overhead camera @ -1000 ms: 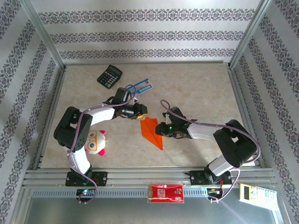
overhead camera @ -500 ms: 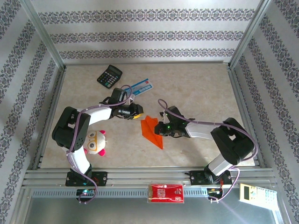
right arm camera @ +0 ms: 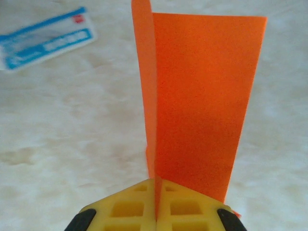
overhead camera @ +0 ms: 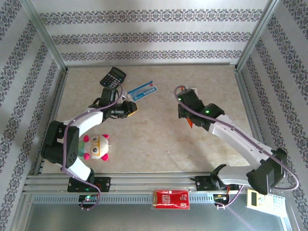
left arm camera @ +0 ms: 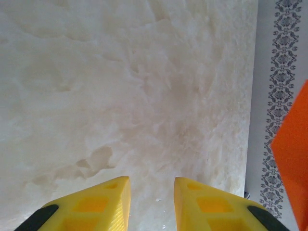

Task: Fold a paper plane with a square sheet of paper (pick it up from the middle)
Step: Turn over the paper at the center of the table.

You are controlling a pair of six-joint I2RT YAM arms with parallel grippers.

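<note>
The square sheet of paper is folded into a slim orange paper plane (right arm camera: pixel 202 96). It stands up from my right gripper (right arm camera: pixel 156 183), which is shut on its centre crease. From above, the right gripper (overhead camera: pixel 188 118) is raised over the middle of the table, and a sliver of orange paper (overhead camera: pixel 191 123) shows under the wrist. My left gripper (overhead camera: pixel 132 109) hangs to the left of it, near the blue-and-white packet. In the left wrist view the left gripper (left arm camera: pixel 151 185) is open over bare tabletop, nothing between its fingers, and an orange edge of the paper plane (left arm camera: pixel 293 159) shows at the right.
A black calculator (overhead camera: pixel 112 77) lies at the back left, with a blue-and-white flat packet (overhead camera: pixel 143 90) beside it. A plush toy (overhead camera: pixel 97 147) sits near the left arm's base. A red packet (overhead camera: pixel 170 198) and a pale remote (overhead camera: pixel 263 199) rest on the front rail.
My right gripper closed on the orange paper and lifted it off the table, swinging up and towards the back. My left arm pulled back to the left, away from the paper.
</note>
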